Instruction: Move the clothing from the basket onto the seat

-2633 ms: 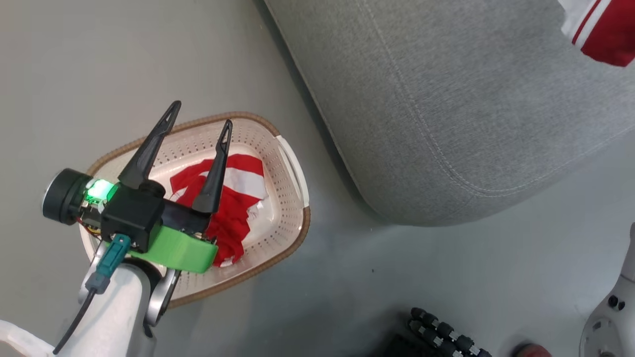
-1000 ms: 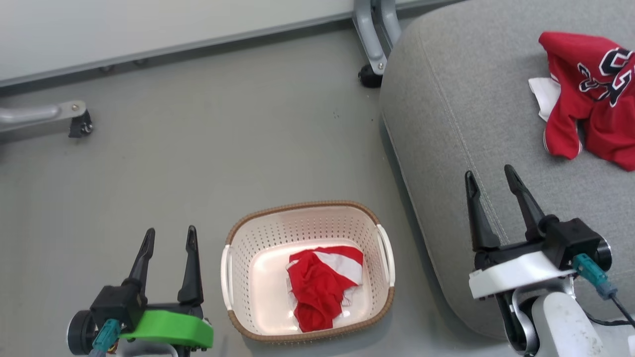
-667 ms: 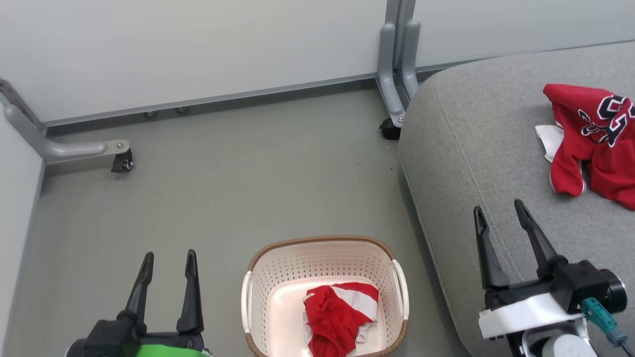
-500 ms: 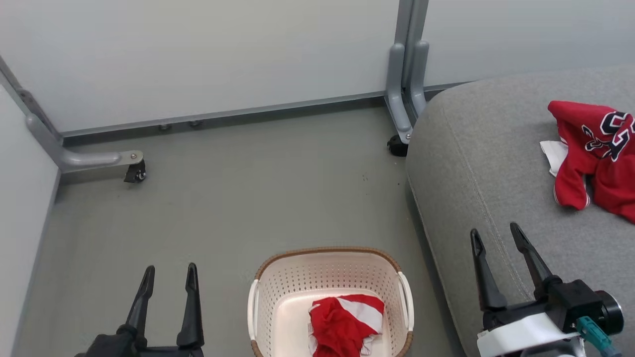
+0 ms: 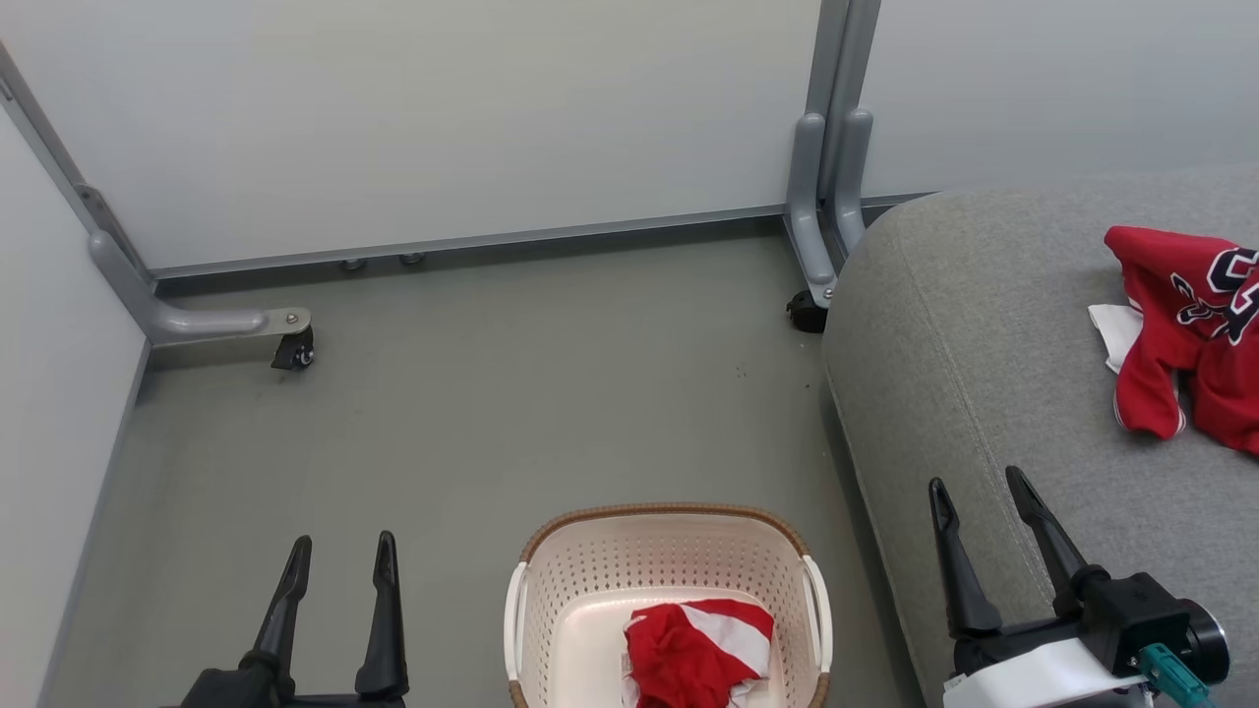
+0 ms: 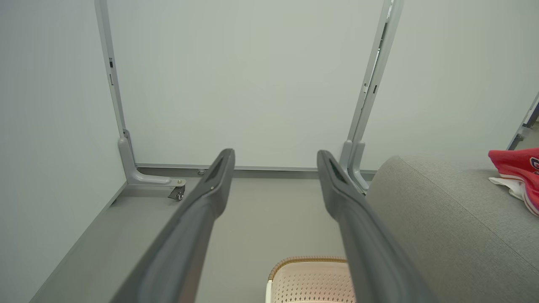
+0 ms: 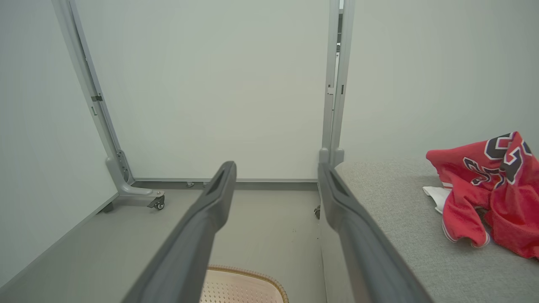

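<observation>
Pincers: both wide apart at the tips, both empty. Left pincer (image 5: 342, 541): sits low at the left of the head view, fingers pointing up the picture, over bare floor (image 5: 472, 423), touching nothing. From its own wrist: floor and wall between the two fingers, a piece of brown rim low beside the right-hand one.

Just to the right of it, clear of the fingers: basket (image 5: 669, 556), cream, perforated, brown-rimmed, standing on the floor, cut by the bottom edge of the picture. Inside, toward the right of the basket's bottom: striped garment (image 5: 689, 654), red with a broad white band, crumpled in a heap.

Right pincer (image 5: 974, 479): sits low at the right, fingers likewise up the picture, over the near left part of the seat (image 5: 944, 324); contact with the fabric or not, cannot tell. Grips nothing.

Seat: grey, rounded at the corner, with a stitched seam, just right of the basket, a strip of floor between the two. Farther up on the seat, well apart from the right pincer: numbered garment (image 5: 1180, 324), red with black-and-white figures, bunched, cut by the right edge, with a scrap of white cloth showing at its left side.

Beyond all that: pale wall (image 5: 443, 118), a grey post (image 5: 805, 197) just behind the seat's corner, and a caster (image 5: 295, 351) on a grey foot at the left.
</observation>
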{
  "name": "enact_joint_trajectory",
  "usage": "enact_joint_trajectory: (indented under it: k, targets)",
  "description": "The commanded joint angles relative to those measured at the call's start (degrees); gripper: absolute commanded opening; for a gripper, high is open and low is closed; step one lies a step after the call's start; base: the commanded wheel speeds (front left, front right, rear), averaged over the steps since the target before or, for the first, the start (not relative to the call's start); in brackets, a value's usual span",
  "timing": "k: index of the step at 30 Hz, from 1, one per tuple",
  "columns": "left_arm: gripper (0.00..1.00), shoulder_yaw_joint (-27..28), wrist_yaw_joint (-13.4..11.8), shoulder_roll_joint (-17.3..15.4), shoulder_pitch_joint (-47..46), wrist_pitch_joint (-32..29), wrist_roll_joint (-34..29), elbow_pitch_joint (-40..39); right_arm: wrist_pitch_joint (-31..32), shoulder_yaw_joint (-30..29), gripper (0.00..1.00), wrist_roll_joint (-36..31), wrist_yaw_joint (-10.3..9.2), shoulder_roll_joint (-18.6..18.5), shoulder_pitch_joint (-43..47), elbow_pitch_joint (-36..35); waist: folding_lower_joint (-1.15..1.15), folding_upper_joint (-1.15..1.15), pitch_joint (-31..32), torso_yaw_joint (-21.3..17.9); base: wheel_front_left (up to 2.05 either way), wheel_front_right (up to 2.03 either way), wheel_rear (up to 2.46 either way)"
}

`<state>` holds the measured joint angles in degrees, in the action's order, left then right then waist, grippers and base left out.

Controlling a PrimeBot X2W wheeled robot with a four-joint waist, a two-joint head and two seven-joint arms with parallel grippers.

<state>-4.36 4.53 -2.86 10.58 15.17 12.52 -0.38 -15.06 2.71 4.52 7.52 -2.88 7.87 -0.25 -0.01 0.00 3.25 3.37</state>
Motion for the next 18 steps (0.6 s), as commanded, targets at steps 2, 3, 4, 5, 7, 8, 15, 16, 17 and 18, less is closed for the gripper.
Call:
enact_joint_trajectory:
  k: [2, 3, 4, 5, 7, 8, 15, 16, 17, 18]
  targets:
    - [1.00, 0.3, -0.1, -0.1, -0.1, 0.0, -0.9, 0.0, -0.2, 0.0, 1.00, 1.0, -0.06, 0.0, -0.5, -0.3, 0.01, 0.00, 0.1, 0.1, 0.00, 0.00, 0.00]
    - [1.00, 0.4, 0.0, -0.1, -0.2, 0.0, -1.0, 0.0, -0.2, -0.1, 1.00, 1.0, -0.06, 0.0, -0.4, -0.3, 0.01, 0.00, 0.1, 0.2, 0.00, 0.00, 0.00]
    - [1.00, 0.5, 0.0, -0.1, -0.4, 0.0, -1.0, 0.0, -0.2, -0.1, 1.00, 1.0, -0.06, 0.0, -0.4, -0.4, 0.01, 0.00, 0.1, 0.2, 0.00, 0.00, 0.00]
    - [1.00, 0.7, 0.0, -0.1, -0.5, 0.0, -1.0, 0.1, -0.2, -0.2, 1.00, 1.1, -0.06, 0.0, -0.4, -0.4, 0.01, 0.00, 0.2, 0.3, 0.00, 0.00, 0.00]
    - [1.00, 0.8, 0.1, -0.1, -0.7, 0.0, -1.1, 0.1, -0.2, -0.3, 1.00, 1.2, -0.06, 0.0, -0.2, -0.4, 0.01, 0.00, 0.2, 0.4, 0.00, 0.00, 0.00]
    - [1.00, 0.9, 0.1, -0.1, -0.8, 0.0, -1.2, 0.1, -0.2, -0.3, 1.00, 1.3, -0.06, 0.0, -0.1, -0.4, 0.01, 0.00, 0.3, 0.4, 0.00, 0.00, 0.00]
    - [1.00, 0.8, 0.4, -0.1, -1.1, 0.0, -1.8, 0.1, -0.2, -0.8, 1.00, 2.0, -0.06, 0.0, 0.9, -0.2, 0.01, 0.00, 0.6, 0.6, 0.00, 0.00, 0.00]
    - [1.00, 0.7, 0.5, -0.1, -1.1, 0.0, -1.9, 0.1, -0.2, -0.8, 1.00, 2.0, -0.06, 0.0, 1.0, -0.1, 0.01, 0.00, 0.6, 0.6, 0.00, 0.00, 0.00]
    - [1.00, 0.5, 0.5, -0.1, -1.1, 0.0, -2.0, 0.2, -0.2, -0.9, 1.00, 1.9, -0.06, 0.0, 1.1, 0.0, 0.01, 0.00, 0.6, 0.6, 0.00, 0.00, 0.00]
    - [1.00, 0.4, 0.5, -0.1, -1.2, 0.0, -2.0, 0.2, -0.2, -0.9, 1.00, 1.8, -0.06, 0.0, 1.1, 0.1, 0.01, 0.00, 0.6, 0.6, 0.00, 0.00, 0.00]
